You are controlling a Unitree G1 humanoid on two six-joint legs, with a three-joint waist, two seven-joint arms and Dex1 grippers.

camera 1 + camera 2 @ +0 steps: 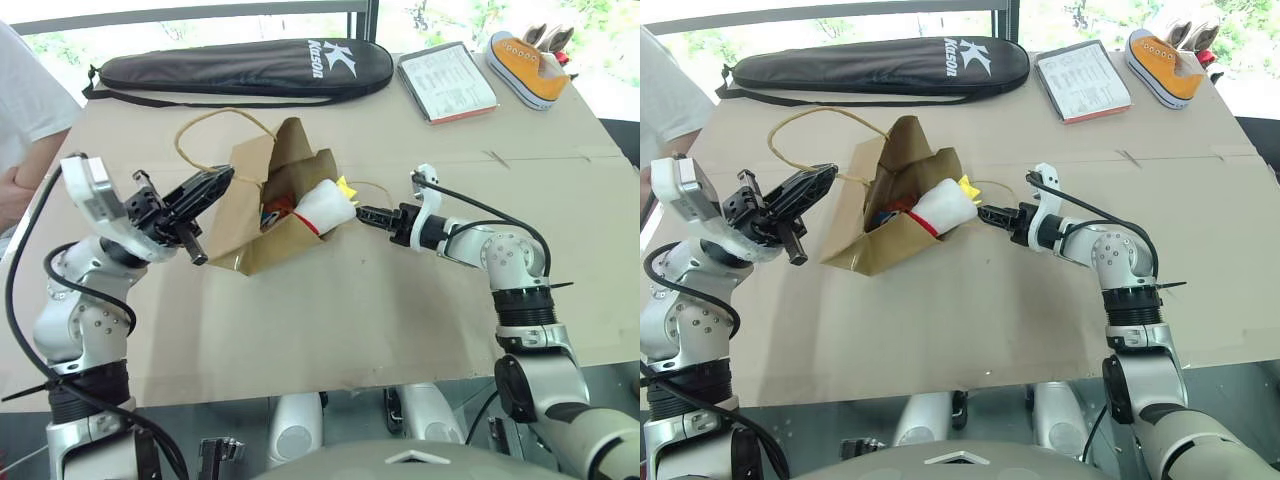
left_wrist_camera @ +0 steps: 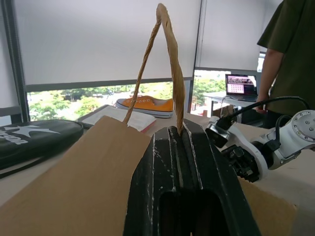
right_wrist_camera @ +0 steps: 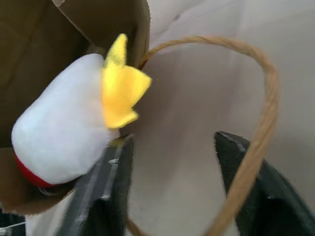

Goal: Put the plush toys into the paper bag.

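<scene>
The brown paper bag [image 1: 262, 248] lies on its side on the cardboard-covered table, its mouth facing my right arm. A white rocket plush toy [image 1: 325, 205] rests in the mouth, its yellow end [image 3: 120, 91] poking out and its red tip inside. Deeper in the bag something red and blue shows; I cannot tell what it is. My left gripper [image 1: 222, 178] is shut on a twisted handle [image 2: 170, 59] of the bag, which rises from between its fingers. My right gripper [image 1: 362, 213] is open just outside the mouth, beside the yellow end. The other handle loop [image 3: 261, 123] curls around one finger.
At the table's far side lie a long black racket case [image 1: 245, 68], a booklet [image 1: 447, 82] and an orange sneaker [image 1: 528, 68]. A person's arm [image 1: 25, 130] rests at the far left edge. Another person [image 2: 290, 44] stands beyond the table.
</scene>
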